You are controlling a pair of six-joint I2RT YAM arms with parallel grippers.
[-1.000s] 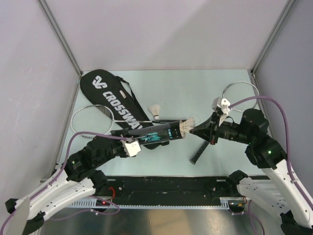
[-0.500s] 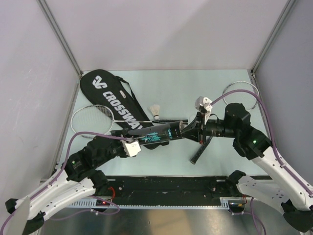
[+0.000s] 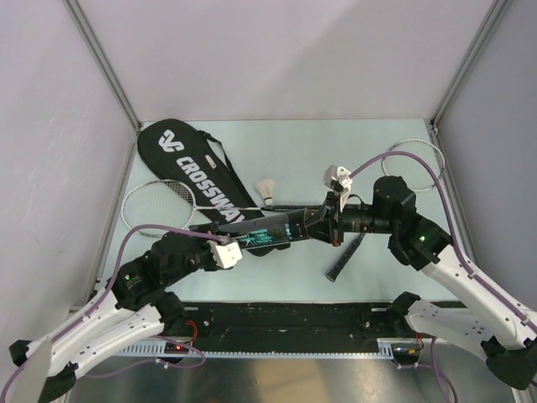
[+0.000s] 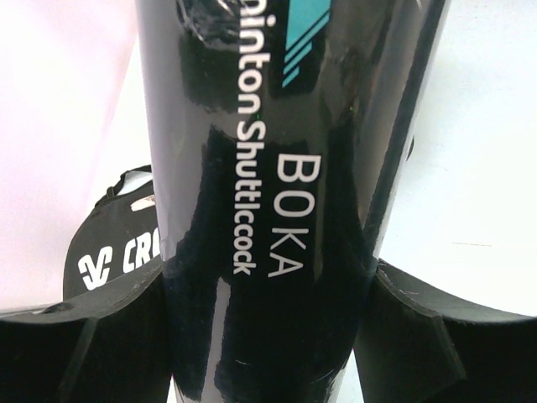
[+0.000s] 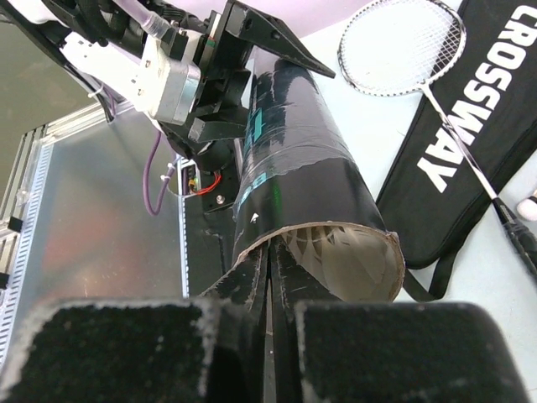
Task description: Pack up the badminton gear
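Note:
My left gripper [image 3: 237, 242] [image 4: 264, 323] is shut on the dark teal-printed tube [image 3: 273, 230] [image 4: 277, 168] and holds it tilted above the table. My right gripper [image 3: 315, 227] [image 5: 270, 260] is shut, and its tips press in at the tube's open mouth. White feathers of a shuttlecock [image 5: 336, 248] show inside the tube. A second shuttlecock [image 3: 268, 191] stands on the table behind the tube. The black CROSSWAY bag [image 3: 197, 172] [image 5: 470, 151] lies at the back left with one racket [image 3: 159, 203] [image 5: 403, 46] across it. The other racket [image 3: 411, 162] lies at the right, its handle [image 3: 344, 256] under my right arm.
A black and metal rail [image 3: 285, 323] runs along the table's near edge between the arm bases. Grey walls close the table in on the left, back and right. Purple cables loop over both arms.
My right gripper has moved left to the tube's mouth. The shuttlecock that stuck out of the tube's end now sits inside it. The left arm has held still.

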